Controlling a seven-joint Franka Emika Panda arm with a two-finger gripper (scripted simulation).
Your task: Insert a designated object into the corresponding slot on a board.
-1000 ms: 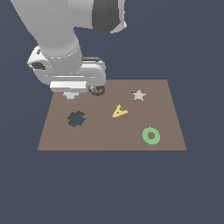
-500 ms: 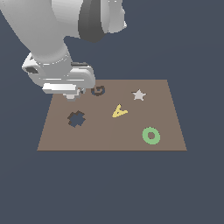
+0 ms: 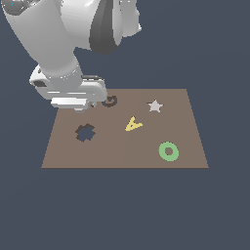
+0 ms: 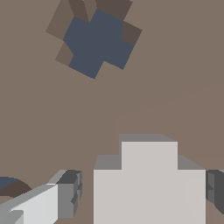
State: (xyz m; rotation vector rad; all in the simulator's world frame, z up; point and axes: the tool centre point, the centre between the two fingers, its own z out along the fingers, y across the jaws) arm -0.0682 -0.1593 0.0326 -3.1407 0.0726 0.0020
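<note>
The brown board lies flat, with the dark cross-shaped slot near the exterior view's left. My gripper hangs just behind the slot. In that view the arm hides the grey cross. In the wrist view the gripper has the pale grey cross between its fingers. The cross looks large and close, still resting on the board. The slot lies a little way ahead of it, uncovered.
A dark curled G-shaped mark sits right beside the gripper and shows partly in the wrist view. A pale grey star, a yellow A-shaped piece and a green ring lie on the board's right half.
The gripper has moved towards the exterior view's left, off the G-shaped mark, which now shows. Nothing else on the board has moved.
</note>
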